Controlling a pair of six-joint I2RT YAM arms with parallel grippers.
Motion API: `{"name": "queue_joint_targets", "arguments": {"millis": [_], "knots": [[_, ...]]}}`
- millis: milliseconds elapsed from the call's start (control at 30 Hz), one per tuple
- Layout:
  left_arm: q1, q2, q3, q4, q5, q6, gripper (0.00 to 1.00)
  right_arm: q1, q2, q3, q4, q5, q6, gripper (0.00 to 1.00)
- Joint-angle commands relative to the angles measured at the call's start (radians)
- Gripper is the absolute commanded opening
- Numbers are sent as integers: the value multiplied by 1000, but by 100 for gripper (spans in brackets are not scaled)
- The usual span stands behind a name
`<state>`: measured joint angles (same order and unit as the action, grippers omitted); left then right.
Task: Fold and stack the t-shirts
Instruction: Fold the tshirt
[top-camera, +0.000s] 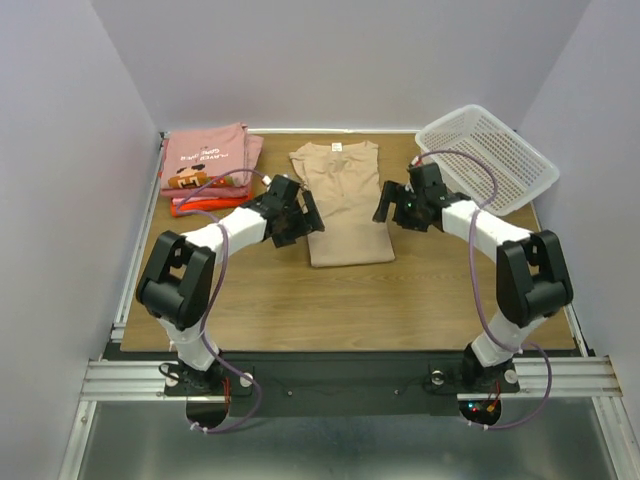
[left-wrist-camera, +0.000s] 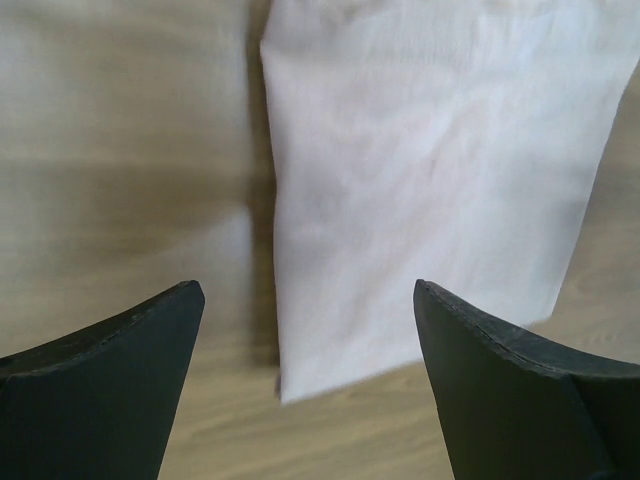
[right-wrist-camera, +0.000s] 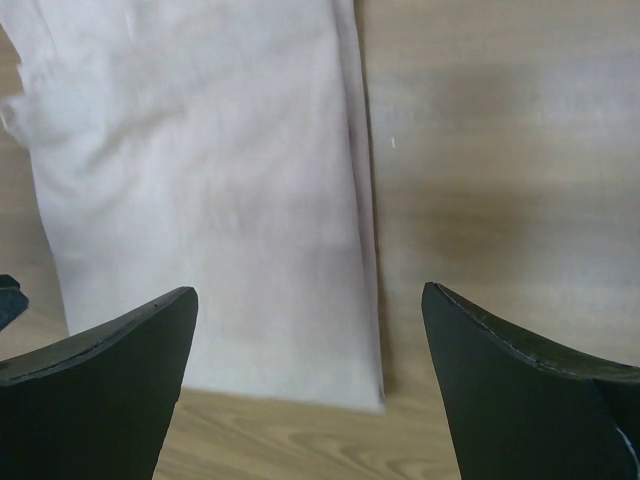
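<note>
Lying flat, tan t-shirt points collar away; long axis near-to-far.

We see a plain tan t-shirt between our black left hand and black right hand. Beyond the left hand, a pink t-shirt carries a cartoon print and lettering, with a red-orange t-shirt beneath. Past the right hand the perforated basket is white; the worktop shows brown woodgrain.
</note>
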<state>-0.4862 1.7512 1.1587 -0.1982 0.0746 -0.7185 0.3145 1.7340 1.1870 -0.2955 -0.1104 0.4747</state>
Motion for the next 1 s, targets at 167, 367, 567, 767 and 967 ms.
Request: {"name": "queue_joint_targets", "arguments": {"millis": [167, 367, 567, 767, 967], "knots": [[-92, -191, -310, 177, 33, -113, 98, -3, -234, -305, 38, -11, 53, 100], [-92, -167, -330, 215, 36, -121, 77, -5, -191, -348, 94, -64, 94, 73], [-91, -115, -314, 221, 51, -113, 49, -3, -133, -348, 130, -61, 113, 56], [-109, -99, -343, 261, 80, -122, 37, -3, -85, -352, 163, -97, 136, 44], [-115, -76, -350, 281, 88, -124, 0, -3, -86, -375, 180, -118, 140, 25]]}}
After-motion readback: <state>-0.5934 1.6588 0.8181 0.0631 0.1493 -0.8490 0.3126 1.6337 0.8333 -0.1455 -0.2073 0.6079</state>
